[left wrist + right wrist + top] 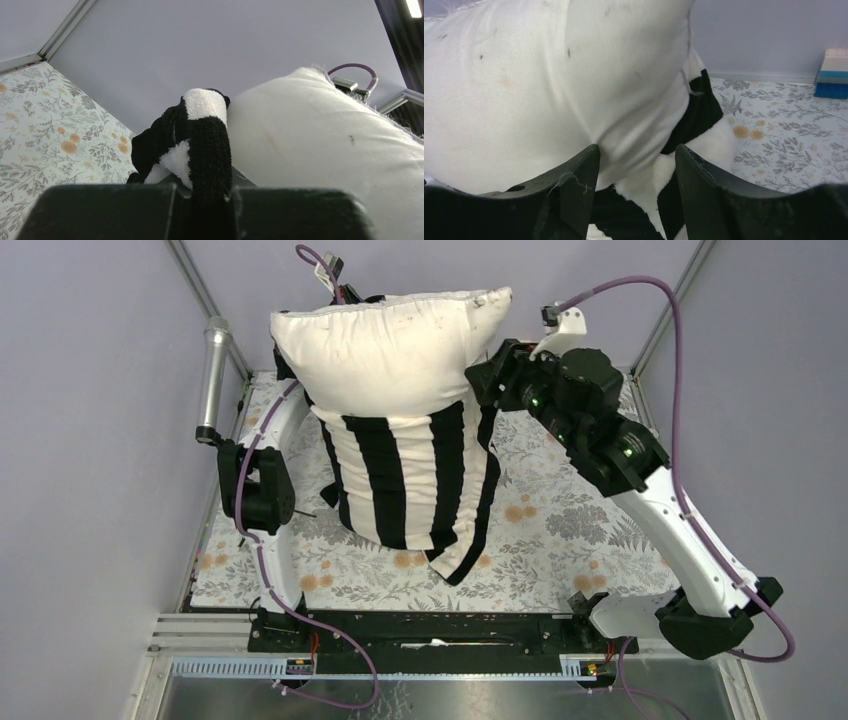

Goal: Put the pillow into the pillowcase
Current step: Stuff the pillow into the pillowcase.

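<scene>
The cream pillow [390,345] stands upright, its lower half inside the black-and-white striped pillowcase [410,480], which hangs down to the table. In the left wrist view my left gripper [206,200] is shut on a bunched fold of the pillowcase [205,135], with the pillow [325,140] just to its right. From above that gripper is hidden behind the pillow's left side. My right gripper [487,380] is at the pillow's right side. Its jaws [636,150] stand open, with the pillow [524,75] and the pillowcase rim [696,107] just ahead in the gap, not pinched.
A floral cloth [560,530] covers the table. A silver cylinder [213,370] hangs by the left frame post. A blue and white block [831,75] sits at the far edge of the cloth. Grey walls close in on the back and sides.
</scene>
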Robot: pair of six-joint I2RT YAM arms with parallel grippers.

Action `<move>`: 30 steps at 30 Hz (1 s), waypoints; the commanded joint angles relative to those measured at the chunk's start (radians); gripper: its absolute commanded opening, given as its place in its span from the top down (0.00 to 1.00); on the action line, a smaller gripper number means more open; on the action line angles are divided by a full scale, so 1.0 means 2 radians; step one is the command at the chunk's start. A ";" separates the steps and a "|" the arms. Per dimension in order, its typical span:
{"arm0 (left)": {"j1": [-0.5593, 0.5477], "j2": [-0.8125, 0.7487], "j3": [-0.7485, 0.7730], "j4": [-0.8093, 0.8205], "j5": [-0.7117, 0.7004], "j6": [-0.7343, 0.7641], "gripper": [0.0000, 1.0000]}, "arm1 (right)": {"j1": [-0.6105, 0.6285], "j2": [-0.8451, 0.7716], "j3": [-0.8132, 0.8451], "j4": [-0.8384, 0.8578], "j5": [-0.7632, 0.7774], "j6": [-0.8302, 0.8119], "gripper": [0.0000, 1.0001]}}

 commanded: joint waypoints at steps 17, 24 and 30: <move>0.008 -0.045 0.036 0.040 0.015 -0.016 1.00 | 0.003 0.010 0.002 -0.043 0.049 -0.034 0.30; 0.009 -0.040 0.056 0.013 0.006 -0.006 1.00 | 0.003 0.009 -0.002 -0.054 0.100 -0.018 0.92; 0.010 -0.048 0.058 -0.029 0.006 0.035 1.00 | 0.003 -0.067 0.029 0.011 0.169 -0.064 1.00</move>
